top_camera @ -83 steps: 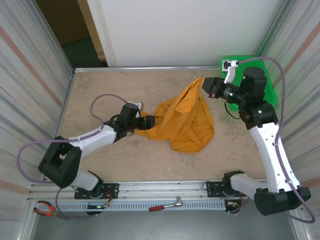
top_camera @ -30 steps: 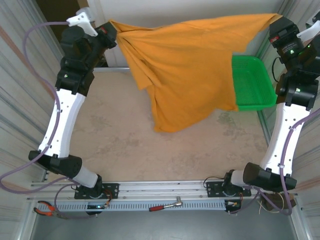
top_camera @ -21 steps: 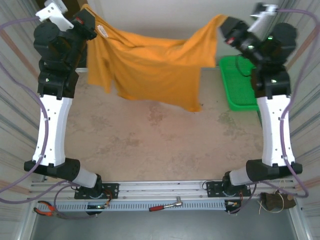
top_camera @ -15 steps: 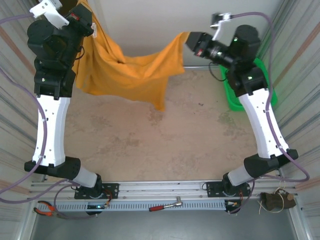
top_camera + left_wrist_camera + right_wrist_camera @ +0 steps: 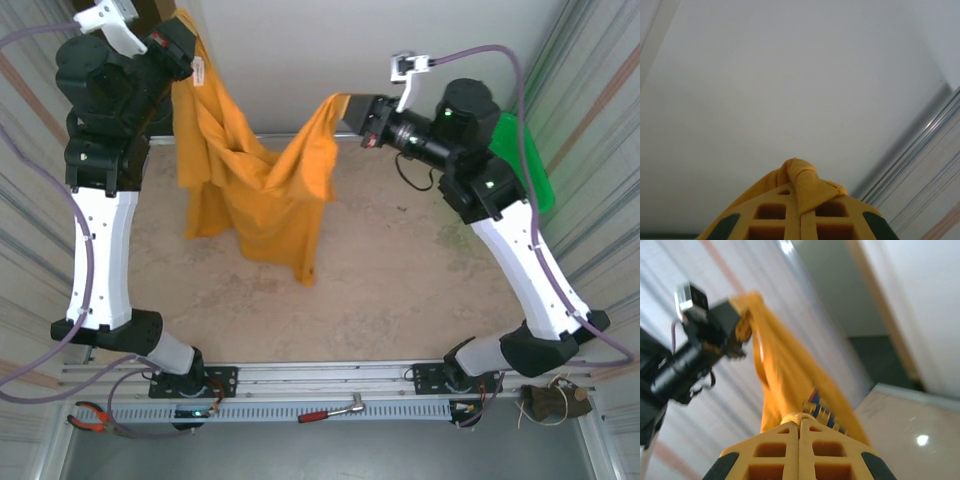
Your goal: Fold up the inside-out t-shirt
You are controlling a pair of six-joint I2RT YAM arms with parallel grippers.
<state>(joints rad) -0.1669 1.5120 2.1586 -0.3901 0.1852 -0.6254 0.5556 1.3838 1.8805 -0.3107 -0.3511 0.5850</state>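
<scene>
The orange-yellow inside-out t-shirt [image 5: 250, 185] hangs in the air between my two grippers, sagging in a deep fold with its lowest corner near the table. My left gripper [image 5: 187, 42] is raised at the far left and shut on one edge of the shirt; a bunched bit of cloth [image 5: 802, 182] pokes out between its fingers. My right gripper [image 5: 350, 110] is shut on the other edge, held mid-air above the table's far middle. In the right wrist view the shirt [image 5: 790, 380] stretches from my right gripper [image 5: 800, 421] toward the left arm, with a dark navy print [image 5: 822, 415] close to the fingertips.
A green plastic basket [image 5: 525, 150] sits at the far right, partly behind the right arm. Corrugated walls close in both sides. A white wall stands behind the table [image 5: 400, 270]. Pliers [image 5: 95, 418] and a wrench [image 5: 335, 411] lie on the front rail.
The right gripper has swung left toward the middle, slackening the shirt. The cloth, stretched wide a second ago, now droops in a deep fold. The left gripper stays high.
</scene>
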